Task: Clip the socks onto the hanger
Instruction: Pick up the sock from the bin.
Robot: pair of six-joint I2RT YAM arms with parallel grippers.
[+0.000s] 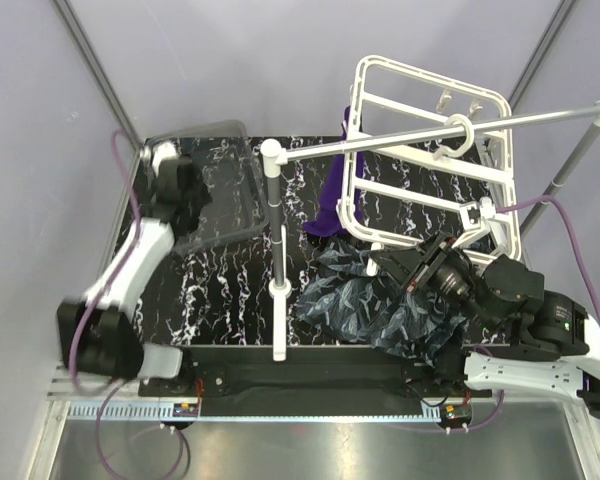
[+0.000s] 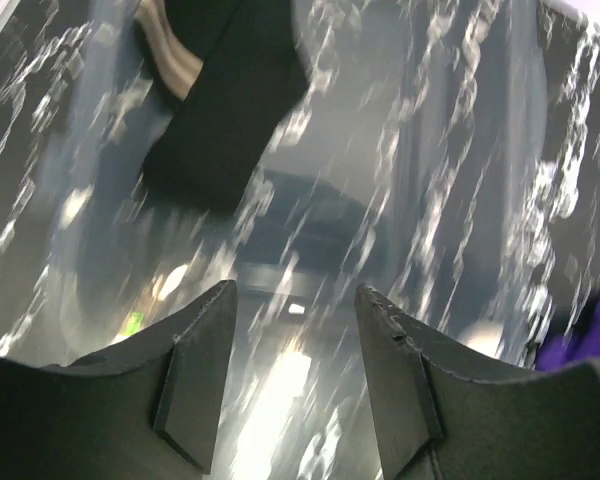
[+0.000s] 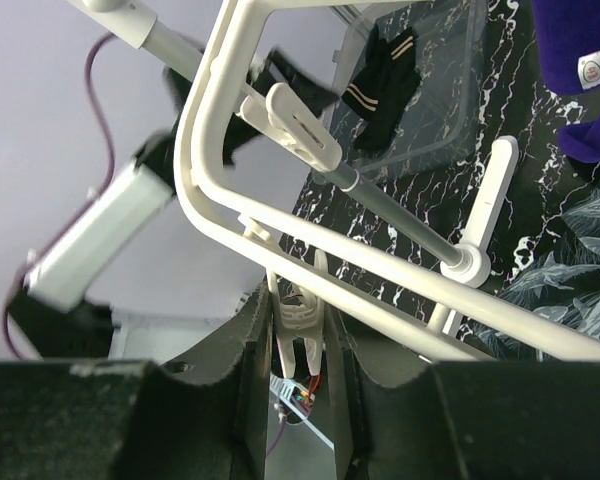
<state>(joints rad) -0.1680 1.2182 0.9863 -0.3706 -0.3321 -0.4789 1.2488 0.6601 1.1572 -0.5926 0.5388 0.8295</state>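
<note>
The white hanger (image 1: 430,76) hangs by its hook on the grey rod, with a purple sock (image 1: 332,200) on the table behind its left edge. My right gripper (image 1: 385,262) sits at the hanger's lower rail. In the right wrist view the gripper (image 3: 298,300) is shut on a small white clip (image 3: 302,318) dangling under the hanger rail (image 3: 187,150). My left gripper (image 2: 295,290) is open and empty, hovering over a clear bin. A black sock with tan stripes (image 2: 220,100) lies in the bin beyond its fingertips. This sock also shows in the right wrist view (image 3: 385,80).
The grey rod (image 1: 380,143) spans two white posts, one of them (image 1: 277,250) mid-table. The clear plastic bin (image 1: 225,190) sits at the back left under the left arm. A dark patterned cloth (image 1: 365,300) lies crumpled under the right gripper.
</note>
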